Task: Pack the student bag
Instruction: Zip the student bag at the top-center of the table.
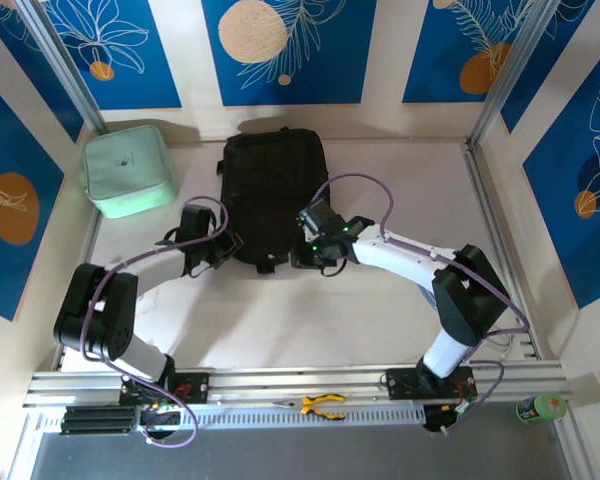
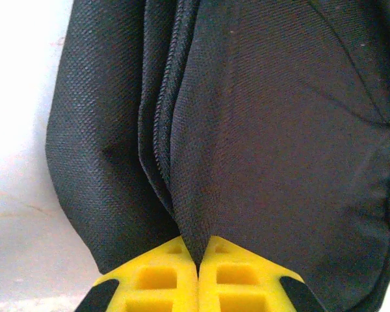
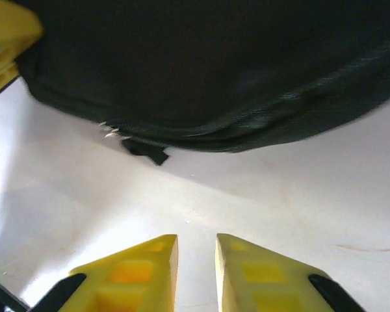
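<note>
Overall, the student bag (image 1: 273, 195) lay flat at the far middle of the table (image 1: 320, 320). The left gripper (image 2: 198, 252) was closed tight at the bag's near left corner, a fold of black fabric pinched between its yellow fingers (image 2: 156, 279). The right gripper (image 3: 196, 239) stood just short of the bag's near right edge, fingers narrowly parted and holding nothing, over bare table. A mint-green case (image 1: 128, 170) sat at far left, apart from the bag.
</note>
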